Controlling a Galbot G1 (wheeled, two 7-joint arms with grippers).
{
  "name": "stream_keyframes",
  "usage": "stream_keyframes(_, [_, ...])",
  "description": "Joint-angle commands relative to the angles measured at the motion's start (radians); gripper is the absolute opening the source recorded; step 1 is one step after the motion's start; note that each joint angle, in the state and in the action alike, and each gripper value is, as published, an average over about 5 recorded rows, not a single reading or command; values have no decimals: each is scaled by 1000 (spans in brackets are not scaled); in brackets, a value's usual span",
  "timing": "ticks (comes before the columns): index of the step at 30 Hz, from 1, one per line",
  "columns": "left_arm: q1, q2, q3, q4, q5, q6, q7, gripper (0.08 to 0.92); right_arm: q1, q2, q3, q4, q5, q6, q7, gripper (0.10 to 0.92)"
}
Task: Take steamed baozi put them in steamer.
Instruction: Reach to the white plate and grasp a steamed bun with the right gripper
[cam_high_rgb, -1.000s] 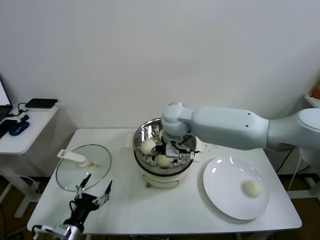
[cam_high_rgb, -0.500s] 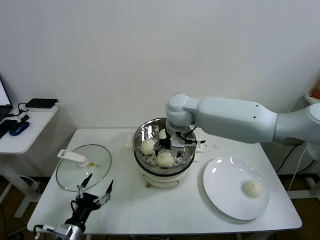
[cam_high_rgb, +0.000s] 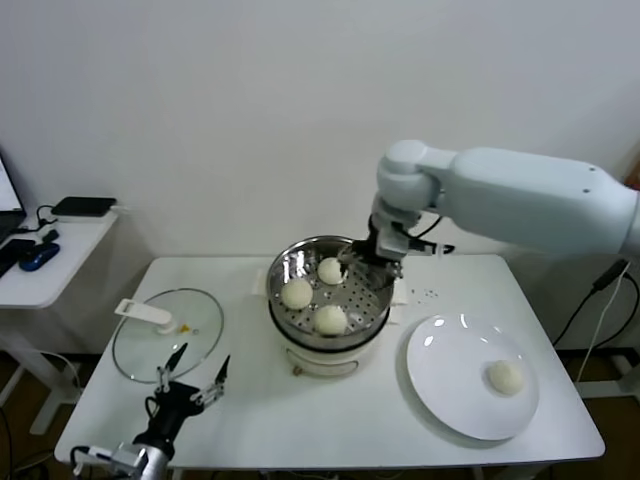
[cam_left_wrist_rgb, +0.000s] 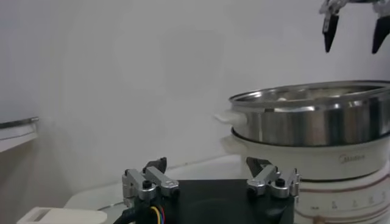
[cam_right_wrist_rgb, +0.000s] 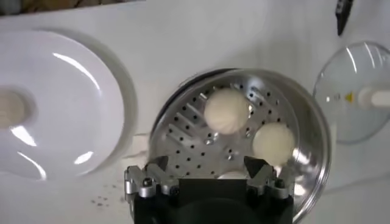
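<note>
The steamer stands mid-table on its white cooker base, with three steamed baozi inside. A fourth baozi lies on the white plate. My right gripper hangs open and empty above the steamer's back right rim. In the right wrist view the gripper looks down on the perforated steamer and two baozi; the third is partly hidden behind it. My left gripper is parked open near the table's front left.
A glass lid with a white handle lies on the table to the left of the steamer. The plate sits to the steamer's right. A side table with devices stands beyond the table's left edge.
My right gripper has risen out of the steamer and drawn back to the right, staying open. The third baozi stays in the steamer. The left arm has not moved.
</note>
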Motion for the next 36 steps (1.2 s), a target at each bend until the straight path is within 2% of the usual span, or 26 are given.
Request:
stream_keyframes(1, [-8,0,11,-11,-14,3,1,823,201,-292,-262,29,480,-394,27,823])
stream_keyframes(9, [2,36,34,-17,-57,-15,-23,823,125,-516,-288,34,459,-530,75,823])
stream_keyframes(16, [27,59,16,-11,-58,-30,-33,823,-136,-634,-95,-1,293,-562,102,823])
stream_keyframes(23, [52,60,9,-13,-46,-27,-57,823,-444,-678,137,1,175,-597,122,823])
stream_keyframes(28, [69,56,16,-14,-32,-33,-36,823,-554,-678,197,-11,129,-616,127,823])
stream_keyframes(36, [68,41,18,-15,-36,-17,-55,823,-698,-644,296,-76,83,-615,118,823])
